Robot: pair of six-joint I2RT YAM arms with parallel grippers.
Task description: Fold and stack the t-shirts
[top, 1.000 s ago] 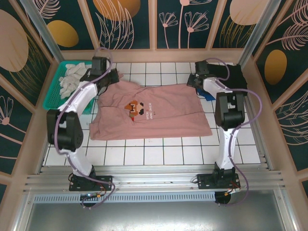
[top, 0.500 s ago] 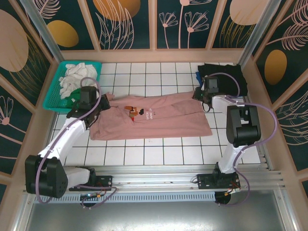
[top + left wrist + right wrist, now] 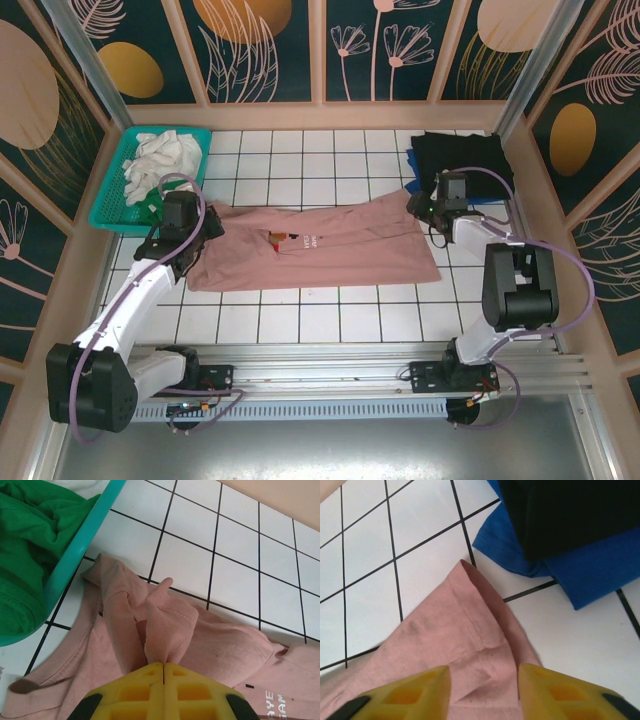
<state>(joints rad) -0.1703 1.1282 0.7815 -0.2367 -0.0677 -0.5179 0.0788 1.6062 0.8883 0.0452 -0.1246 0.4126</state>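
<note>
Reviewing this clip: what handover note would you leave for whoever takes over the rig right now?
Tools: left tool shut on a pinched fold of the pink shirt beside the basket; right tool open over that shirt's right corner.
Shirts: pink shirt partly folded, print half covered; black shirt lies on blue shirt, back right; white shirt and green shirt in the basket.
To do: finish and stack pink, then fold those two.

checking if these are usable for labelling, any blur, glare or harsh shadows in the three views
Top external: even light, soft shadows, no glare, pink t-shirt sharp. Left wrist: cloth folds and stitching crisp, the left end effector at the bottom edge slightly soft. Right wrist: hem stitching clear, white tiles bright but grid lines intact, black t-shirt too dark to show much detail.
</note>
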